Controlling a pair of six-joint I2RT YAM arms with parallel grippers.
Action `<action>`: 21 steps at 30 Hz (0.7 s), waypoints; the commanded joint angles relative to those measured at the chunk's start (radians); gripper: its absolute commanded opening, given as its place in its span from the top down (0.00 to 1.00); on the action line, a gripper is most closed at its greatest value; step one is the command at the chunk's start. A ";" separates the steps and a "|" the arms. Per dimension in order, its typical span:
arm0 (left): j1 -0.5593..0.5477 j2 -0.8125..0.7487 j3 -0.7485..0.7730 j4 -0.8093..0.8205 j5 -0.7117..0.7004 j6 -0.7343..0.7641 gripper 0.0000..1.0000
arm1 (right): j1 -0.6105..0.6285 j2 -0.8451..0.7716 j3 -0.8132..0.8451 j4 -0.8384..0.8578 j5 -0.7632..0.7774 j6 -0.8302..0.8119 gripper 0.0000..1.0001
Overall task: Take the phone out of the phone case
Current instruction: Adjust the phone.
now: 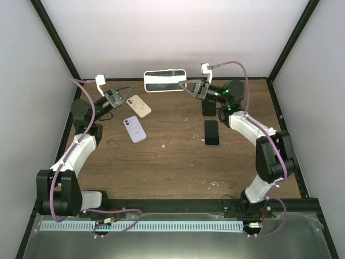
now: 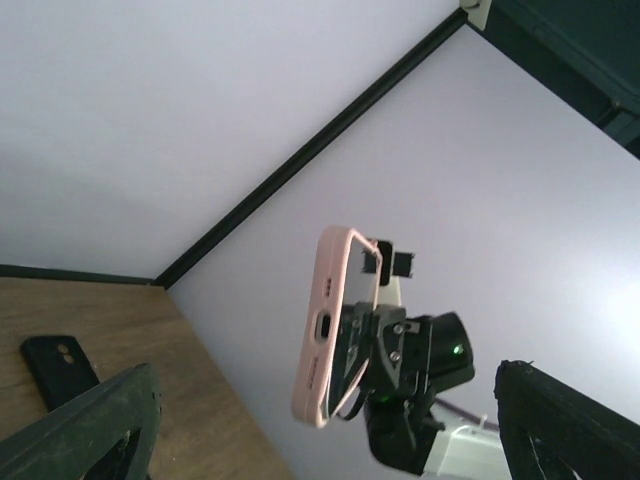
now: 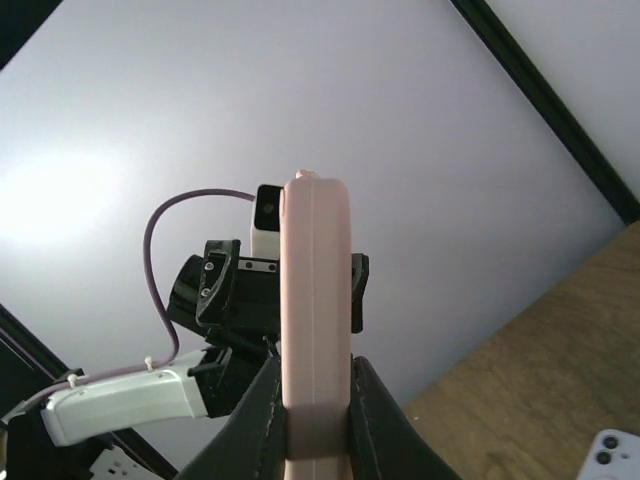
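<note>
A phone in a pink phone case (image 1: pixel 165 81) is held in the air at the back of the table, its dark screen facing up in the top view. My right gripper (image 1: pixel 185 84) is shut on its right end; in the right wrist view the case (image 3: pixel 315 300) stands edge-on, pinched between both fingers (image 3: pixel 250 420). My left gripper (image 1: pixel 128 95) is open, just left of the case and apart from it. From the left wrist the case (image 2: pixel 330 330) hangs ahead, between the widely spread jaws, untouched by them.
On the wooden table (image 1: pixel 172 162) lie a gold phone (image 1: pixel 139 106), a purple phone (image 1: pixel 134 129), a black phone (image 1: pixel 212 132) and a black case (image 1: pixel 208 108), partly under the right arm. White walls with black frame posts close in the table.
</note>
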 commanded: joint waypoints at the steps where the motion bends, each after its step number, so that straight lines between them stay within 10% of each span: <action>1: 0.003 -0.032 -0.040 0.106 -0.057 -0.071 0.09 | 0.052 0.011 -0.024 0.328 0.101 0.175 0.99; 21: -0.058 -0.040 -0.139 0.306 -0.092 -0.130 0.28 | 0.118 0.088 -0.057 0.433 0.179 0.215 0.99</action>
